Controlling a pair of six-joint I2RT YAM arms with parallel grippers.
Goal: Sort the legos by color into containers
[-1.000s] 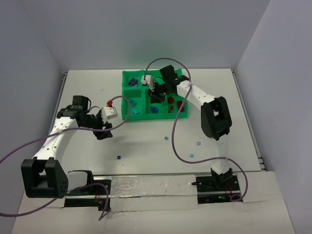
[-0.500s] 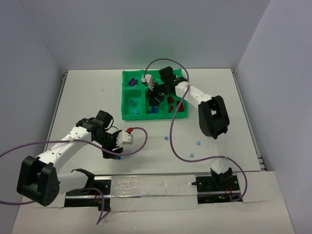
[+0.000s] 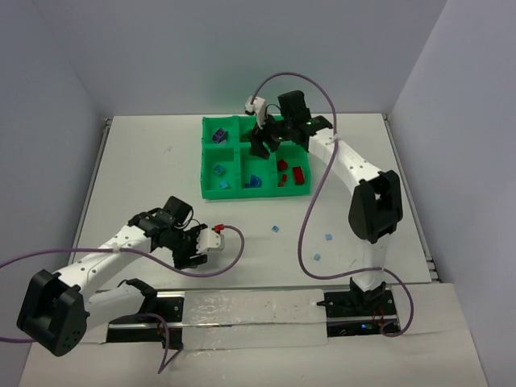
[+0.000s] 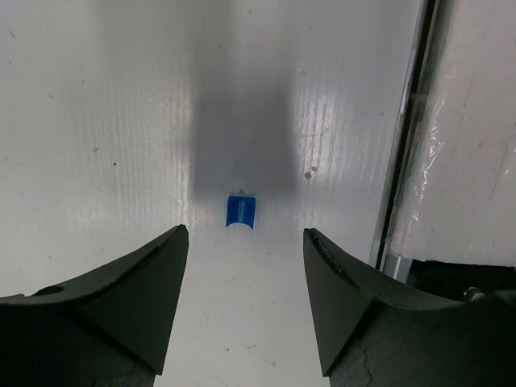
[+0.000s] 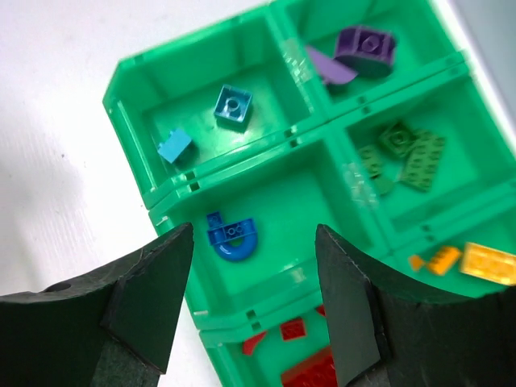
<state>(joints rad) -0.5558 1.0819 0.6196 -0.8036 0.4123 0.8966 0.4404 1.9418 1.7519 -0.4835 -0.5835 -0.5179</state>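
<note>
Left wrist view only: a small glossy blue brick (image 4: 240, 212) on the matte white table (image 4: 97, 121), near its front edge, just ahead of the spread left gripper (image 4: 244, 242).

Right wrist view only: a blue arch piece (image 5: 232, 239) in a middle compartment of the green plastic tray (image 5: 129, 89), beneath the spread right gripper (image 5: 255, 234). Neighbouring compartments hold light blue, purple, green, orange and red pieces.

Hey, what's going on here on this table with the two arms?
Toy bricks are being sorted by color into a green tray. The left gripper is open and poised over a small blue brick on the table near the front edge, not yet gripping it. The right gripper hangs open and empty over the tray, whose compartments hold purple, green, orange, red, blue and light blue pieces. A few loose bricks lie on the table.
</note>
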